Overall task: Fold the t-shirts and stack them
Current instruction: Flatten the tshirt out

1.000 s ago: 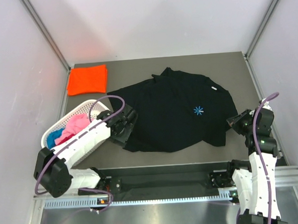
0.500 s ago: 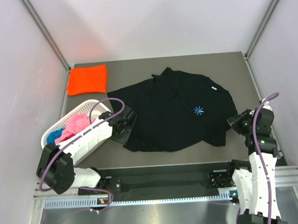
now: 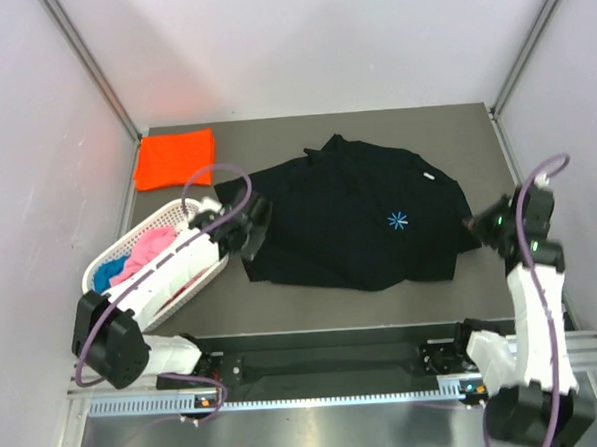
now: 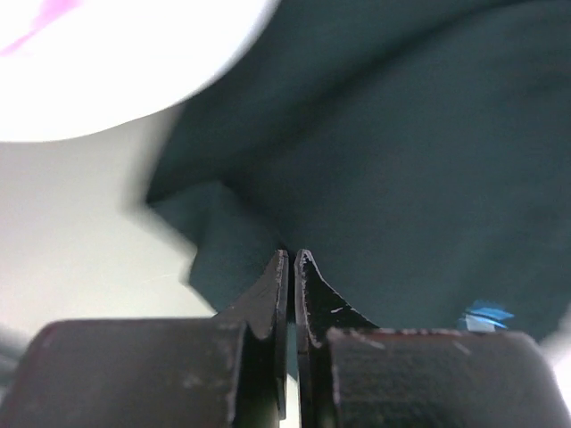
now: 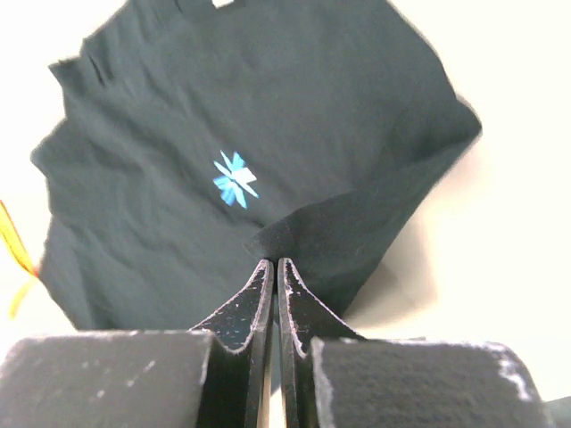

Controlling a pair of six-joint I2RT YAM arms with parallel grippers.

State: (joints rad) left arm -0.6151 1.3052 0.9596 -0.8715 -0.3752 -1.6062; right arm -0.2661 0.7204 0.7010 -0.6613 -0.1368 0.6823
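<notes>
Orange tee (image 3: 175, 158) folded, parked at far-left corner: done. Black tee (image 3: 358, 220) spread mid-table, not yet folded. Left gripper (image 4: 292, 254) pinched on its left edge, right gripper (image 5: 275, 261) pinched on its right edge. Pink tee (image 3: 150, 251) and blue tee (image 3: 106, 277) waiting in basket (image 3: 127, 235). Most work left.

Left end effector (image 4: 293, 257) and right end effector (image 5: 275, 264) both pinched shut.

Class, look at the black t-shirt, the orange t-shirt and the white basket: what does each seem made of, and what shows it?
Black t-shirt: soft matte cloth, perhaps cotton; it wrinkles and folds. Orange t-shirt: matte cloth too, folded flat. Basket: probably plastic, smooth white, rigid open lattice.
</notes>
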